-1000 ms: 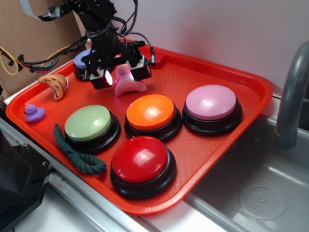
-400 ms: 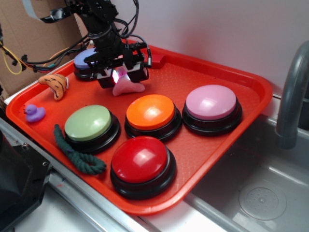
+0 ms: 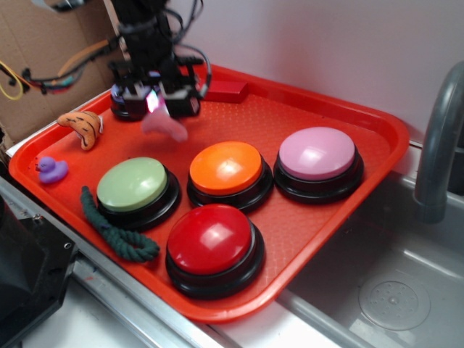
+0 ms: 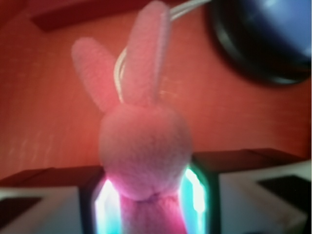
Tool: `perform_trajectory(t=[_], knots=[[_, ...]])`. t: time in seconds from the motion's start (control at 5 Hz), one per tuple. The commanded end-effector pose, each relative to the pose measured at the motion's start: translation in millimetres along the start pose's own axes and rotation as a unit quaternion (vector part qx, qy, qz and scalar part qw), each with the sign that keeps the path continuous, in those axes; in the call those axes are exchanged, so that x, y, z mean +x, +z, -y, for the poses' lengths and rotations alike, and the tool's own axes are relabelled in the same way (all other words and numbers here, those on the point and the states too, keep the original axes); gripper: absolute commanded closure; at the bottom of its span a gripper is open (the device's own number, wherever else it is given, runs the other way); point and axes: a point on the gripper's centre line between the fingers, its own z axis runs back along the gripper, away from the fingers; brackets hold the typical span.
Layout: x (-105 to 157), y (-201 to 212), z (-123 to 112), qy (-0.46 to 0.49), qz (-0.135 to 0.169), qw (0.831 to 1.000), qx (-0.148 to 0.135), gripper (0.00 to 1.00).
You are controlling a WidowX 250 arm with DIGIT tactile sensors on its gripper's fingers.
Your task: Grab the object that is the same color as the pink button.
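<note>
Both hand [image 4: 146, 204] fingers [image 4: 105, 204] around bunny [image 4: 144, 146].

Bright, even light outside; soft and blurred close view at the wrist.

In the exterior view white glare spots sit on the glossy pink button [image 3: 317, 152] and its neighbours, shadows are short and soft, and the hanging bunny [image 3: 164, 125] is smeared by motion. In the wrist view the bunny [image 4: 144, 146] is out of focus, and the fingers [image 4: 196, 190] glow green and pink.
</note>
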Motion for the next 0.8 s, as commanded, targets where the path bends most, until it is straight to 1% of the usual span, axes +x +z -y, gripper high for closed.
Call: perform_trajectory(t=[0.0, 0.2, 0.4, 0.6], knots=[[-15, 95, 27, -0.191, -0.004, 0.981, -0.042, 1.00], [-50, 134, 33, -0.262, -0.005, 0.964, -0.053, 1.00], [-80, 153, 38, -0.289, -0.003, 0.956, -0.053, 1.00], [-92, 152, 34, -0.256, 0.006, 0.964, -0.069, 1.00]])
